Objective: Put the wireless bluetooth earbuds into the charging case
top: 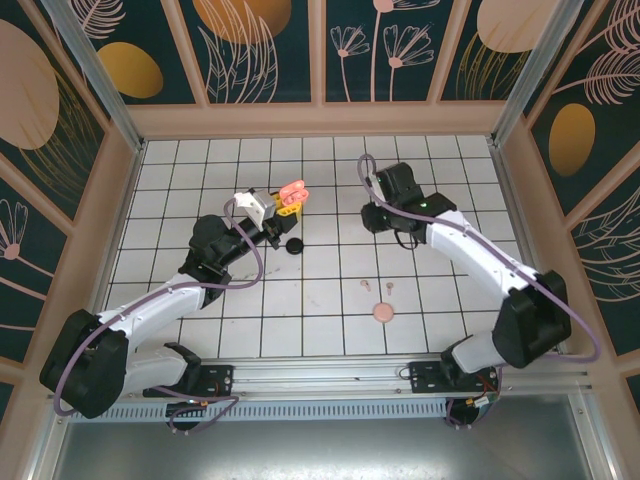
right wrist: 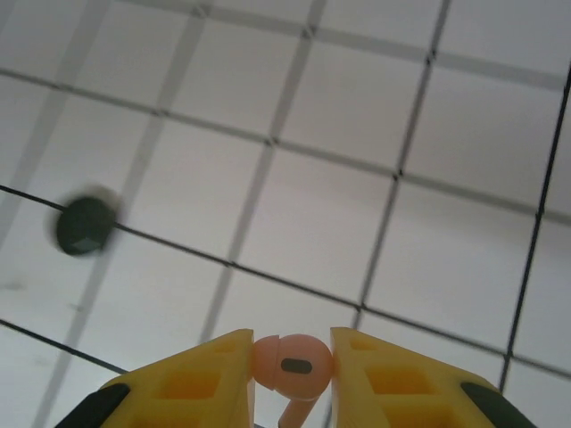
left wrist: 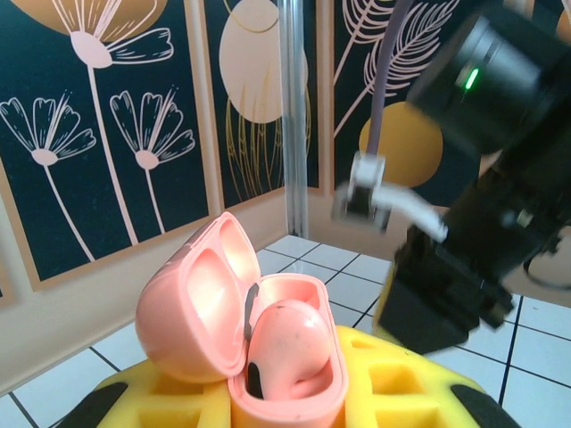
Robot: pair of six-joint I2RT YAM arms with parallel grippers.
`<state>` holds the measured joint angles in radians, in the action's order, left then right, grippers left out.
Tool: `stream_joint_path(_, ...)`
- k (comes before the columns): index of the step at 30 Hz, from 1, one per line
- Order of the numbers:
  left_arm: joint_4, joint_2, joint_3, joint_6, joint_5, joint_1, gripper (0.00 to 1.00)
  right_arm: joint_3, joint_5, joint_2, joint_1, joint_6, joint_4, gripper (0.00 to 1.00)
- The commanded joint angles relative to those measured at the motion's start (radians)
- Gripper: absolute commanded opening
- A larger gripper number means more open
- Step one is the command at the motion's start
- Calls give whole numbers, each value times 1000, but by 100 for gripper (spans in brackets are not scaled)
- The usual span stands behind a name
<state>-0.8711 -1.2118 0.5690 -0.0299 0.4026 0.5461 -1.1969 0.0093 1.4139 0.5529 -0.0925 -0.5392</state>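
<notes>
Where right fingers (right wrist: 192, 383) close, one earbud (right wrist: 293, 361)

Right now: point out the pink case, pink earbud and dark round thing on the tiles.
pink case (left wrist: 178, 330): left wrist view, lid shell
pink earbud (right wrist: 293, 361): right wrist view, bud head
dark round thing (top: 293, 246): top external view, centre

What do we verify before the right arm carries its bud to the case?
1. Pink earbud clamped in right pincer: ok.
2. Pink case held by left pincer: ok.
3. Lid open: ok.
4. Room inside case for the bud: cannot tell.
5. Bud above case: not ok, pincers apart in the top view.
</notes>
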Motion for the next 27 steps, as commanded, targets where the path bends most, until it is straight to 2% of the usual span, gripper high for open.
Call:
stream_joint_path(1,-61,4,28,8,45,4,0,-86,1,-77,82,-27,58,26)
stream_joint_path(5,-66,11,26,21,69,4,0,-124,56,-135,186,-16,157,26)
stream_joint_path(9,-59,6,32,30,69,5,0,-104,36,-192,242,6,287,27)
stream_joint_path(22,-65,-11,56,11,65,4,0,16,-139,-222,248,-29,595,28)
stream_joint_path(27,-63,-11,61,7,67,4,0,23,-156,-193,248,-34,636,28)
